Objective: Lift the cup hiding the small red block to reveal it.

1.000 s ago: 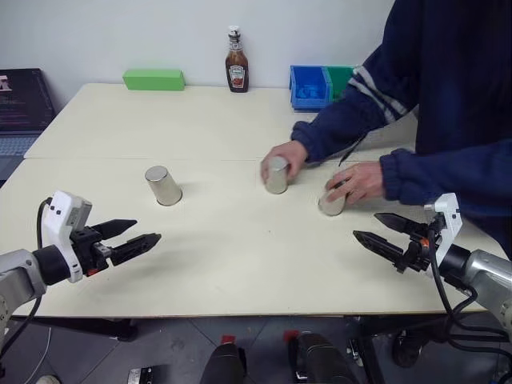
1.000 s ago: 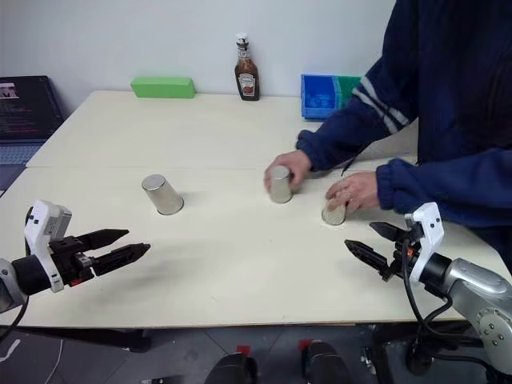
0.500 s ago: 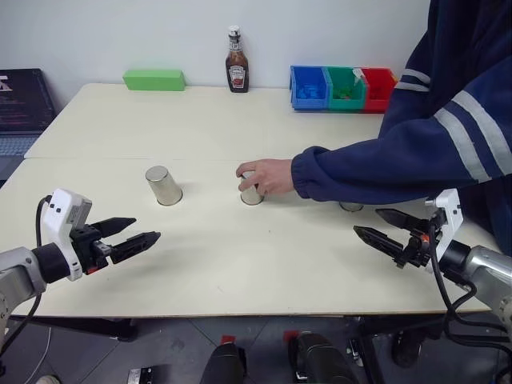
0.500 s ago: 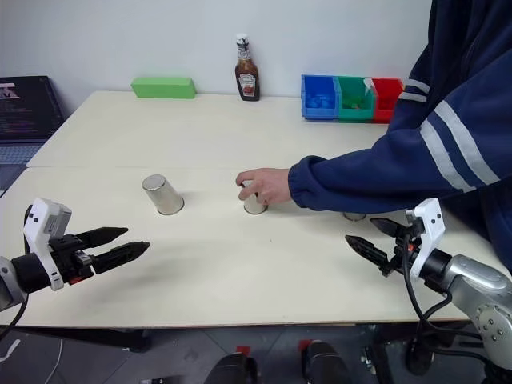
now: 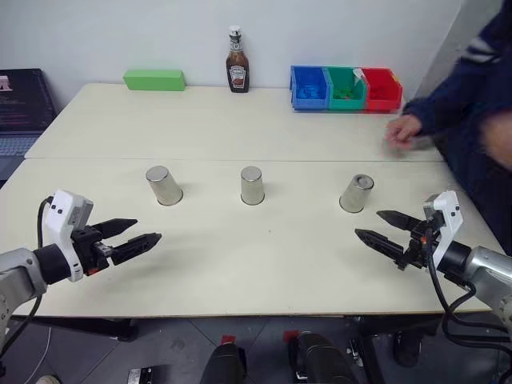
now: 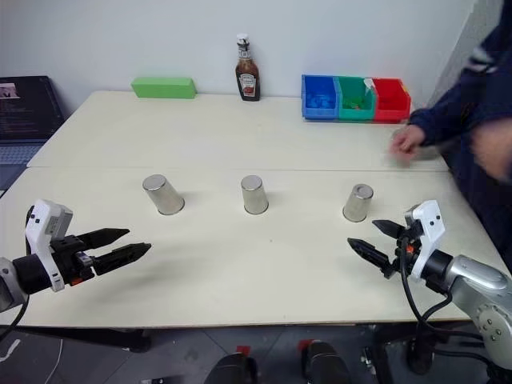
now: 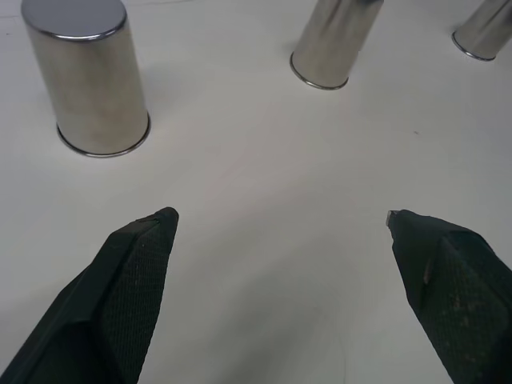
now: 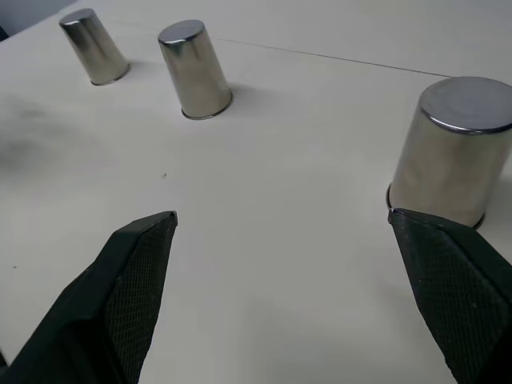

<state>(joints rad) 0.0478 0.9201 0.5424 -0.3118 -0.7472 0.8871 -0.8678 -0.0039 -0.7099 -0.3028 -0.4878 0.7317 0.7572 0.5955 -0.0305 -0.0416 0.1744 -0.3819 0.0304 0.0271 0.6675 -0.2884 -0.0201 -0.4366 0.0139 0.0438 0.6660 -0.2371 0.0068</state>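
Three silver cups stand upside down in a row on the cream table [image 5: 240,264]: a left cup [image 5: 164,186], a middle cup [image 5: 252,186] and a right cup [image 5: 356,194]. The small red block is hidden, and I cannot tell which cup covers it. My left gripper [image 5: 148,230] hovers open over the table in front of and left of the left cup [image 7: 86,80]. My right gripper [image 5: 367,224] is open just in front of the right cup [image 8: 452,152], not touching it. Neither gripper holds anything.
A ketchup bottle [image 5: 236,64], a green box [image 5: 154,79] and a row of blue, green and red bins [image 5: 346,88] line the table's far edge. A laptop [image 5: 24,104] sits at far left. A person's hand [image 5: 404,132] and blue sleeve are at the far right.
The person's arm has pulled back to the right, off the cups it was sliding. All three cups now stand uncovered in a row. Both grippers have stayed where they were.
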